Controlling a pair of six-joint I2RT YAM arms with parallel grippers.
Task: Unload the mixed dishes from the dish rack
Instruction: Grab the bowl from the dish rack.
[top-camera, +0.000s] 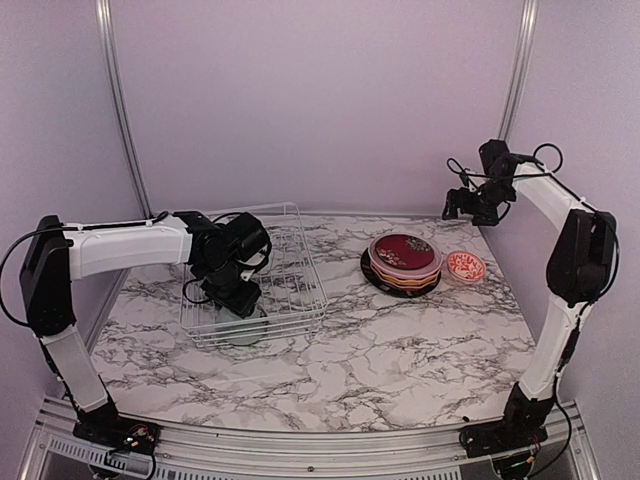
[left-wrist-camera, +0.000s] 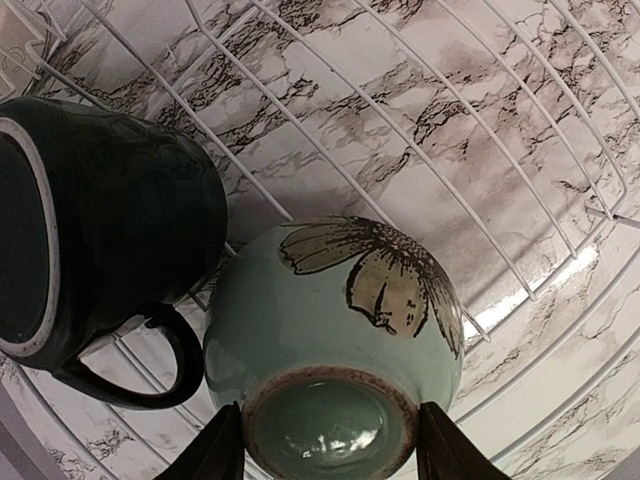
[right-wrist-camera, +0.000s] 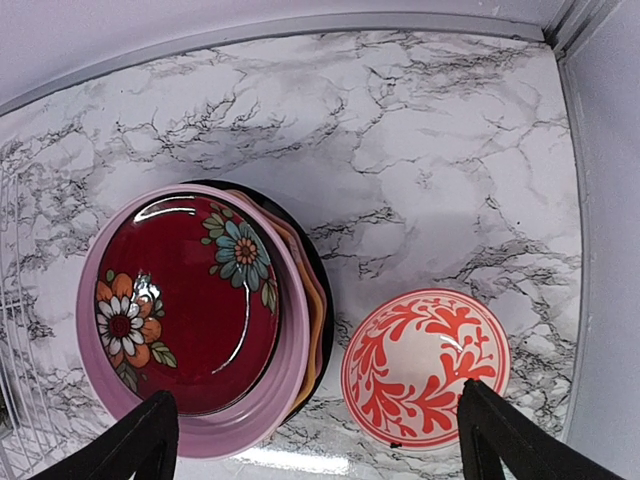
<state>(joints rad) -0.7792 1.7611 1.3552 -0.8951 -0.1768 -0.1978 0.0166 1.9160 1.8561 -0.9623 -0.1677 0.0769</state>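
Note:
The pale green bowl (left-wrist-camera: 330, 310), painted with a flower, lies in the white wire dish rack (left-wrist-camera: 420, 150) with its foot turned toward the left wrist camera. My left gripper (left-wrist-camera: 330, 450) has one finger against each side of that foot ring. A dark green mug (left-wrist-camera: 120, 230) lies on its side right beside the bowl, handle toward it. From above, the left gripper (top-camera: 240, 295) reaches down into the rack's (top-camera: 290, 290) near left corner. My right gripper (right-wrist-camera: 320, 440) hangs open and empty above the table, over the gap between the stacked plates and the floral bowl (right-wrist-camera: 425, 365).
A stack of plates (top-camera: 403, 262) stands right of the rack, floral red plate (right-wrist-camera: 180, 300) on top, pink plate (right-wrist-camera: 290, 370) under it, black one at the bottom. The pink-white floral bowl (top-camera: 465, 266) sits just right of the stack. The back wall is close behind.

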